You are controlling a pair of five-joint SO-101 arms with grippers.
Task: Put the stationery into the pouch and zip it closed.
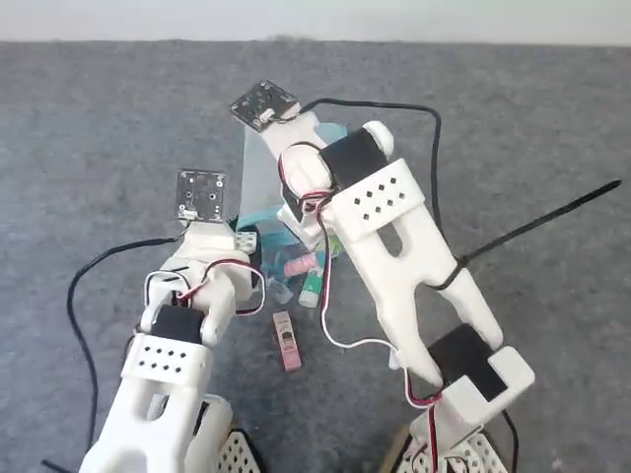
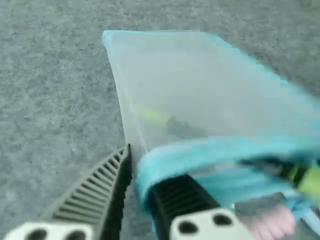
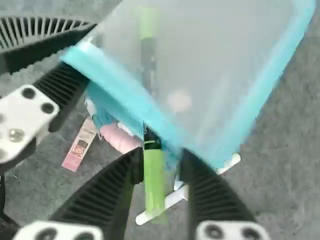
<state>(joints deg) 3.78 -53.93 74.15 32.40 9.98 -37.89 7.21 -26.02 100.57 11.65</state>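
The left hand is closed on the blue rim of the pouch. The right hand opens around a green pen at its mouth (a small pink packet lies on the worktop).

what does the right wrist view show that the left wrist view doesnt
Only the right wrist view: the right claw, jaws either side of a green pen, and a slim pink box on the carpet. Only the left wrist view: the far closed corner of the pouch. Both: the pouch, the left claw clamped on its teal rim, that green pen, a pink item by the opening.
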